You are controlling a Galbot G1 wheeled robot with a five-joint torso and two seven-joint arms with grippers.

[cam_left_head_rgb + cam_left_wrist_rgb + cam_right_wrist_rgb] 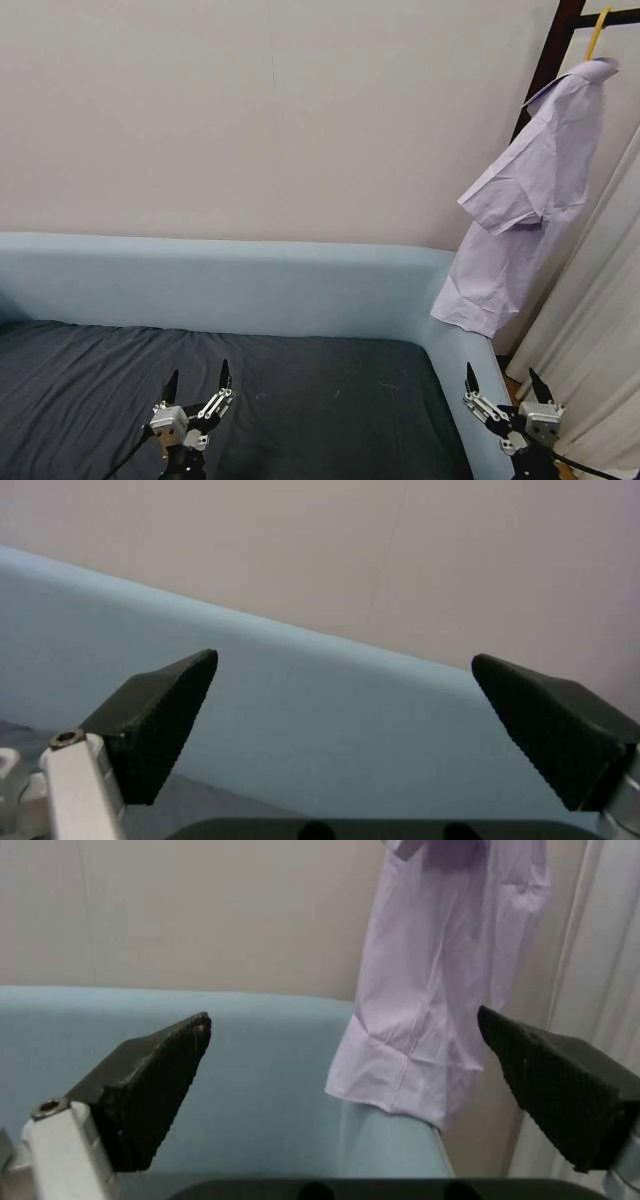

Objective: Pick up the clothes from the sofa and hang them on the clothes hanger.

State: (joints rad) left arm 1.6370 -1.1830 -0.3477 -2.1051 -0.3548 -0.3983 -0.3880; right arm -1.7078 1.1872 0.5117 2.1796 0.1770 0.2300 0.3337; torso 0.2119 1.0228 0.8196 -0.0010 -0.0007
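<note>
- Two fingers of my left gripper (198,372) stand spread wide with nothing between them. It sits low at about 7 o'clock in the head view, above the dark seat cushion (320,395).
- Through the left wrist camera, the gap between those black pads frames the sofa backrest (220,285), pale blue, with the plain wall (250,110) above it.
- The cushion runs across the lower part of the head view from 8 o'clock towards 5 o'clock and lies flat and bare.
- My right gripper (501,372) is at about 5 o'clock, over the right end of the sofa. It is likewise released, with its fingers apart and gripping nothing.
- The shirt (520,220), lavender with short sleeves, hangs at about 2 o'clock, up and to the right of my right gripper and well apart from it.
- The shirt's collar is on a yellow hanger (598,30), which is hooked at the top of a dark rack pole (545,65) near 1 o'clock.
- The shirt's lower hem reaches down to the top corner of the backrest. I cannot tell whether it touches.
- In the right wrist view, the shirt hangs in the gap between my open fingers, over the sofa's end.
- A white curtain (600,340) falls at 3 to 4 o'clock, just beside the shirt.
</note>
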